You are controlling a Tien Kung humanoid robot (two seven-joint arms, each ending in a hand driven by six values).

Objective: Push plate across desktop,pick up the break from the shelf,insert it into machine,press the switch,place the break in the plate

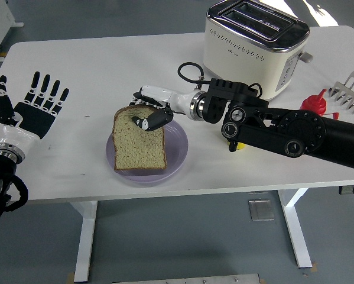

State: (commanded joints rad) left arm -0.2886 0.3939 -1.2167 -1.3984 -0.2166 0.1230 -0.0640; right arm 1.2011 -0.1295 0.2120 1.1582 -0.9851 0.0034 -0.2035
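Just one bread slice [139,145], one plate [177,154], right hand [148,113]

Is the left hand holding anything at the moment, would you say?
No, the left hand is raised over the table's left side with fingers spread, holding nothing.
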